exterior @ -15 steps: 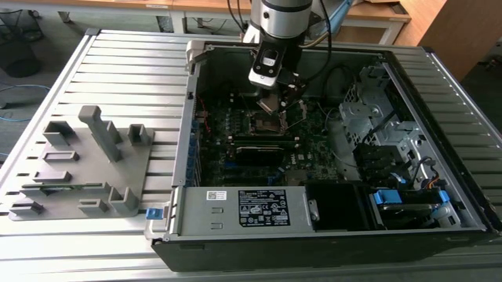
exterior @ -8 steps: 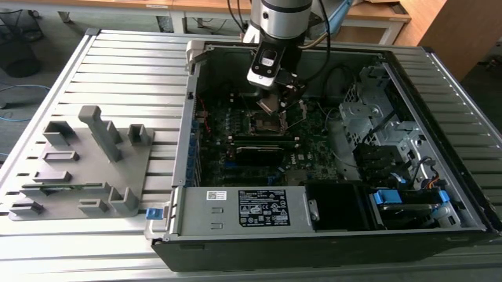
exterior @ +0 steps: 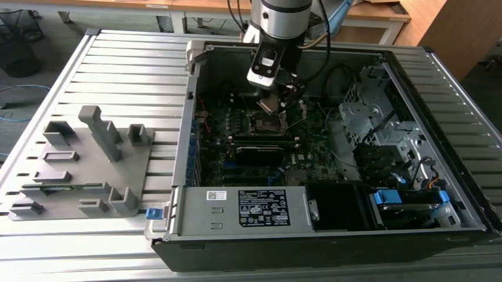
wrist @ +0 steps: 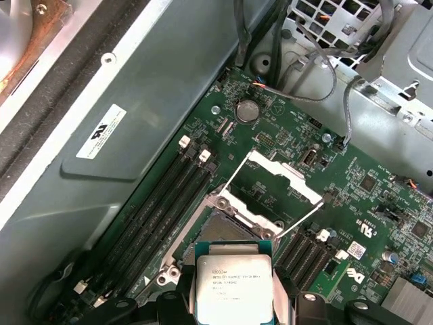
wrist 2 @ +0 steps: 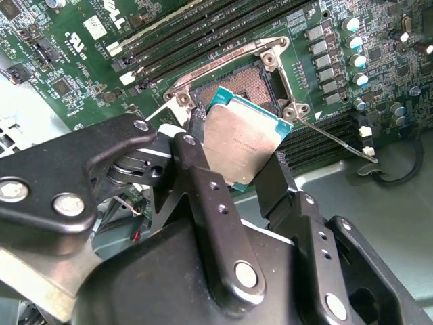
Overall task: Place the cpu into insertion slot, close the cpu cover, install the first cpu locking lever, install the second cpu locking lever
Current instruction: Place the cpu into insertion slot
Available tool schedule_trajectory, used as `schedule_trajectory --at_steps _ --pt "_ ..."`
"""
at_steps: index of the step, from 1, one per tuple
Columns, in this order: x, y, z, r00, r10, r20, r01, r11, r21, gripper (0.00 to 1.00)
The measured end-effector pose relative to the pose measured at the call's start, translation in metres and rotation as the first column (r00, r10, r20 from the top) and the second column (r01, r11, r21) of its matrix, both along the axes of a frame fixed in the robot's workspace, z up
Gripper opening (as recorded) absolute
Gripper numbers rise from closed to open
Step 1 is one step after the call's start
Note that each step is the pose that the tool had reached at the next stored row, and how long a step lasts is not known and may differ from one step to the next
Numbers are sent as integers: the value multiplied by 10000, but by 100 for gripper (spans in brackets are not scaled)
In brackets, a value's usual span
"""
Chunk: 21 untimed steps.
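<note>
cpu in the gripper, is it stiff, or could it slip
The cpu looks like a rigid flat plate with a metal top, so it probably won't flex. Smooth and pinched at two edges by the gripper, it could slip or tilt. Being so thin, it likely weighs little.

cpu (wrist: 233, 284) partly cropped, insertion slot (wrist: 222, 229) half hidden

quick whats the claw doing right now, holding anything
claw: closed on the cpu, holding it close to the insertion slot, not seated.
</note>
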<state>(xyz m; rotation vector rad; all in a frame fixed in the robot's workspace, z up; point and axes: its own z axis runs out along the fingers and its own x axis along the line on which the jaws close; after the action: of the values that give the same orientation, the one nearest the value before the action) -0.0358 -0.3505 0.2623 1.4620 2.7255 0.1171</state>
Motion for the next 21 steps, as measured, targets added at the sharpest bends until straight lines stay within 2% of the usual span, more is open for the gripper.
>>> schedule_trajectory --at_steps 7,12,17,21 --pt "0 0 -41 9999 -101 0 101 9999 -4 54" --pt "0 0 -74 9970 -772 0 772 9970 -4 54" --pt "0 0 -115 9859 -1674 0 1674 9859 -4 54" --pt "0 0 -142 9711 -2388 0 2388 9711 -4 54"
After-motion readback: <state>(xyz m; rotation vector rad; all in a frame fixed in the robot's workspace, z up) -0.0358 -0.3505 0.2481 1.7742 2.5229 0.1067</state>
